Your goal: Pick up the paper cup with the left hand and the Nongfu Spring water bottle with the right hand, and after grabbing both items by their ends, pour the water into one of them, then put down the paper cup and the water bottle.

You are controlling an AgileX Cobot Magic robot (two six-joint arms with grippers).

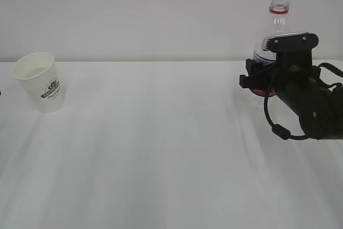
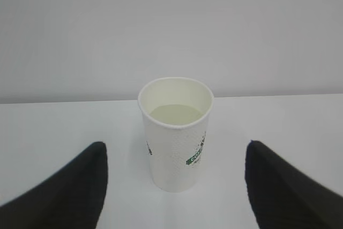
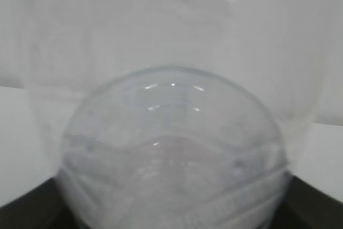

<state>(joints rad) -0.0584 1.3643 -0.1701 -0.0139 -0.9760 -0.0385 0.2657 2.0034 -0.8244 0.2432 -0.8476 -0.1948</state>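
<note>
The paper cup (image 1: 40, 81) stands upright on the white table (image 1: 161, 148) at the far left. In the left wrist view the cup (image 2: 176, 132) holds pale water (image 2: 176, 113), and its green logo faces right. My left gripper (image 2: 176, 148) is open; its black fingers (image 2: 80, 186) stand well clear of the cup on both sides. The Nongfu Spring water bottle (image 1: 278, 22) is upright at the right, uncapped, its red neck ring showing. My right gripper (image 1: 257, 78) is shut on its lower body, hiding part of the label. The clear bottle (image 3: 171, 132) fills the right wrist view.
A black cable (image 1: 276, 124) loops under the right arm (image 1: 316, 105). A plain pale wall (image 1: 161, 14) stands behind the table's far edge. Bare white tabletop lies between cup and bottle.
</note>
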